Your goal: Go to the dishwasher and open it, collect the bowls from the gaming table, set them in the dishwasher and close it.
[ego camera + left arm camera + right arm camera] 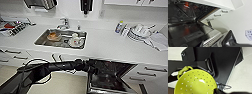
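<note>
On the left of the head view, a cluttered stretch of counter (105,45) runs toward the sink (61,38), which holds an orange dish (53,36) and some white crockery. Below it the left arm (50,68) comes in from the left and reaches across the white cabinet fronts to the dishwasher (110,75), whose door hangs open with the dark interior showing. Further right, a bottle (119,26) and a stack of plates (138,32) stand on the counter.

In the left wrist view the left gripper (214,43) hovers just beside the top edge of the lowered door (193,33); its fingers stand apart and hold nothing. The racks show behind the door, and drawer handles (217,15) line the cabinet next to it.

In the right wrist view a yellow-green colander (195,83) with a loop handle sits close under the camera. The right gripper's state cannot be told, though the colander looks carried by that arm.

The step in hand appears to be loading: the dishwasher is open and a bowl-like item has been brought. The next move would call for the left arm to clear the door, and for the right arm to lower the colander into a rack without catching the door edge or tipping.
</note>
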### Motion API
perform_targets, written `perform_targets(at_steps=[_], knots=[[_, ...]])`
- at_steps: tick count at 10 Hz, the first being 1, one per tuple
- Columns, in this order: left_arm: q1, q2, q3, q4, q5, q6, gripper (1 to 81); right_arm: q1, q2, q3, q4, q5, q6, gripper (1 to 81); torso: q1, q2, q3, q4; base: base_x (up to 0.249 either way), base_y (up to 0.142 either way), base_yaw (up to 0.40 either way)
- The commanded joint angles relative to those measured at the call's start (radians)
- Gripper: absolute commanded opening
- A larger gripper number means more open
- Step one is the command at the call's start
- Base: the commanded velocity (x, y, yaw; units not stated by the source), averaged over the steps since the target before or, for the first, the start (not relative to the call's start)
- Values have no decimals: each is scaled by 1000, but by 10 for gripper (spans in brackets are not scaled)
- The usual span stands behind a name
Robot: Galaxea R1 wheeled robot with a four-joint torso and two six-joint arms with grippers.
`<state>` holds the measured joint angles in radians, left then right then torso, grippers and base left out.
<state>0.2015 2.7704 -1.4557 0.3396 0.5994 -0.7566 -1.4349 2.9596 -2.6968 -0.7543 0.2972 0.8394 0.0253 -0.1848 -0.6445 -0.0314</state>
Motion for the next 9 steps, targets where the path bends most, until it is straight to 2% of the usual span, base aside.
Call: perform_targets(at_steps=[1, 3, 5, 7, 9], knots=[[23, -176, 191, 107, 16, 5, 811, -3, -99, 54, -5, 0, 6, 10, 0, 0, 0, 0, 0, 0, 0], [134, -282, 268, 182, 17, 6, 811, -3, -208, 142, -5, 43, 38, 10, 0, 0, 0, 0, 0, 0, 0], [288, -356, 304, 286, 16, 8, 811, 3, -337, 253, -5, 104, 82, 10, 0, 0, 0, 0, 0, 0, 0], [443, -373, 293, 405, 16, 8, 811, 18, -457, 369, -7, 126, 121, 10, 0, 0, 0, 0, 0, 0, 0], [578, -385, 288, 508, 14, 7, 811, 40, -585, 509, -8, 128, 144, 10, 0, 0, 0, 0, 0, 0, 0]])
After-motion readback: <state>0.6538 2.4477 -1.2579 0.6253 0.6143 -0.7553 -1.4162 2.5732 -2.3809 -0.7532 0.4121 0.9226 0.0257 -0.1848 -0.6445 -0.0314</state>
